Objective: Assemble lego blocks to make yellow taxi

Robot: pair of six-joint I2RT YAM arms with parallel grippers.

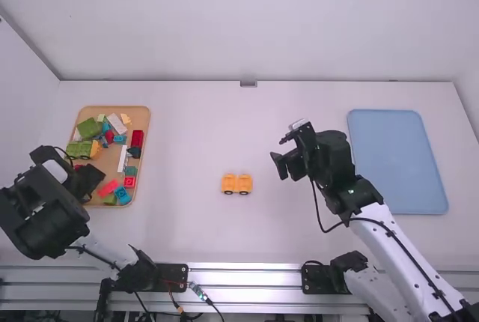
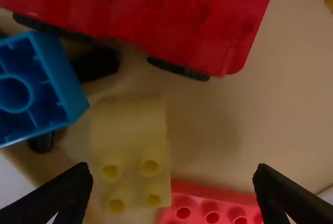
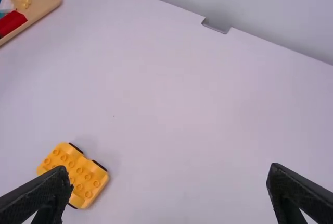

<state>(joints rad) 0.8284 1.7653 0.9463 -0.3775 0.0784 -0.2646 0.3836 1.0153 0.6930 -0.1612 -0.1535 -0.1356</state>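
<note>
Left gripper: over the near-left part of the tan rectangular tray — fingers spread wide, nothing gripped!
In the tray: a pale yellow studded plastic block beside a red studded one, with a blue square brick near.
Right gripper: above the white table — fingers apart, empty.
Taxi base: orange-yellow, studded, black-wheeled, mid-table.

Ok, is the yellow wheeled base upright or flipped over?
Upright: the yellow wheeled base has its studs facing up, with black wheels along its sides.
</note>
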